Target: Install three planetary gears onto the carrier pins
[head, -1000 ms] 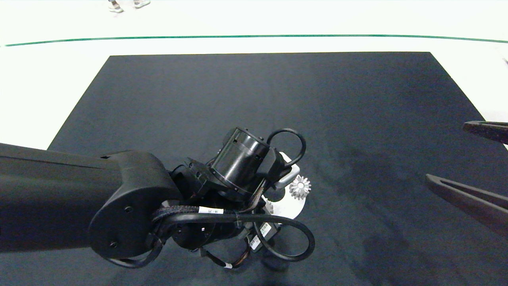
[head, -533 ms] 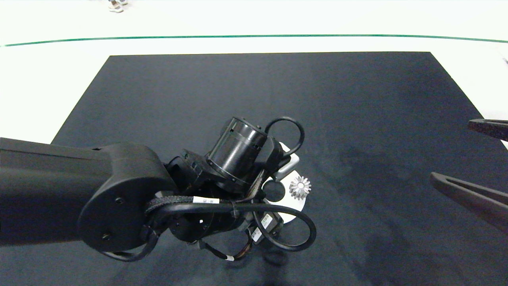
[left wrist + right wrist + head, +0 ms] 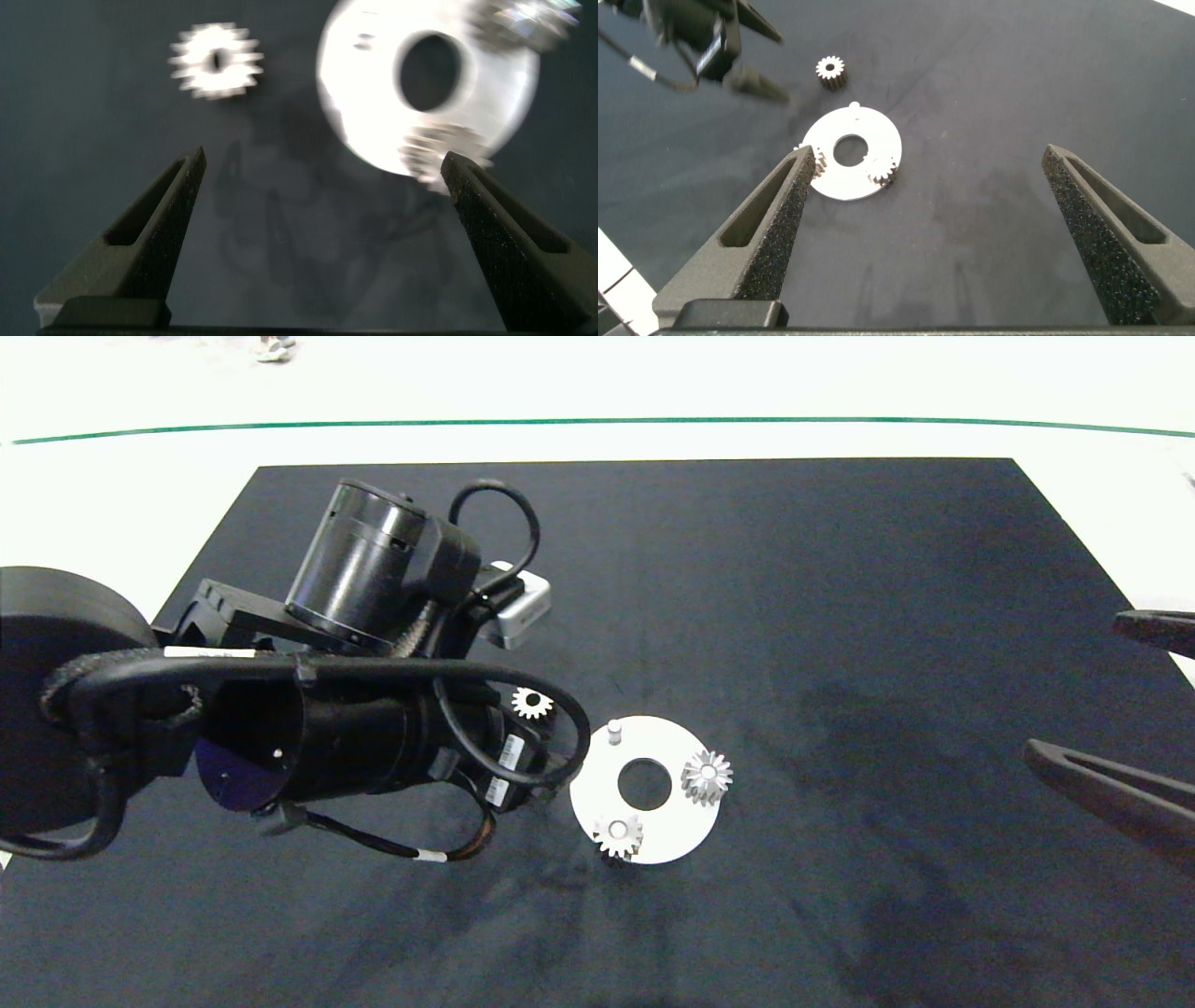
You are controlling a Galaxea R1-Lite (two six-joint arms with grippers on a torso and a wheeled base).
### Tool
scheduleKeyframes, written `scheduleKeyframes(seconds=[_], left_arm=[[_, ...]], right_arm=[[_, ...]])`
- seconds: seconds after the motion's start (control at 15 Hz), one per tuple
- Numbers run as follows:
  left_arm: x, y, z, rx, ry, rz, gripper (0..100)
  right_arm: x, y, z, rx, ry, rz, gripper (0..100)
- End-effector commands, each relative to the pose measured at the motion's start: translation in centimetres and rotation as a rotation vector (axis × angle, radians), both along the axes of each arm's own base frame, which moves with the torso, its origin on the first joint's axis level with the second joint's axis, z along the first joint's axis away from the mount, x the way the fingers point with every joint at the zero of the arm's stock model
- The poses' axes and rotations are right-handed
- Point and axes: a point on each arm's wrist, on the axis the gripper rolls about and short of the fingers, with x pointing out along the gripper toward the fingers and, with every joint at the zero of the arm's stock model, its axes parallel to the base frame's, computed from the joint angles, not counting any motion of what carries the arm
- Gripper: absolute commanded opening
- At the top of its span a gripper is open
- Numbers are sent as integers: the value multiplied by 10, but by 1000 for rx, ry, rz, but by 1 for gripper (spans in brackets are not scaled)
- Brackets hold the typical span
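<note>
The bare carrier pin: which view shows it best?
Head view: the bare carrier pin stands clear on the white disc, opposite two seated gears. Right wrist view shows it as a tiny nub; left wrist view blurs it.

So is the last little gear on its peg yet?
Not yet: the third gear lies on the mat, off the disc, and one peg stands bare.

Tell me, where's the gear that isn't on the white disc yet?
In the head view the loose gear lies on the black mat, just left of the white disc, beside the left gripper.
</note>
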Motion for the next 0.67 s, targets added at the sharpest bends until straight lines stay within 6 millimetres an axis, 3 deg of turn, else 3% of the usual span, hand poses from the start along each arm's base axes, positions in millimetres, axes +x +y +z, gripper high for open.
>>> scheduleKeyframes(seconds=[0.07, 0.33, 0.67], left_arm=[[3, 16, 11, -34, -29, 57, 100], [-18, 43, 27, -101, -69, 105, 100], [-15, 79, 42, -155, -118, 253, 100]], right_arm=[[-3, -4, 2, 9, -15, -4, 100], [-4, -7, 6, 23, -27, -17, 100], [-10, -14, 10, 39, -54, -19, 100]])
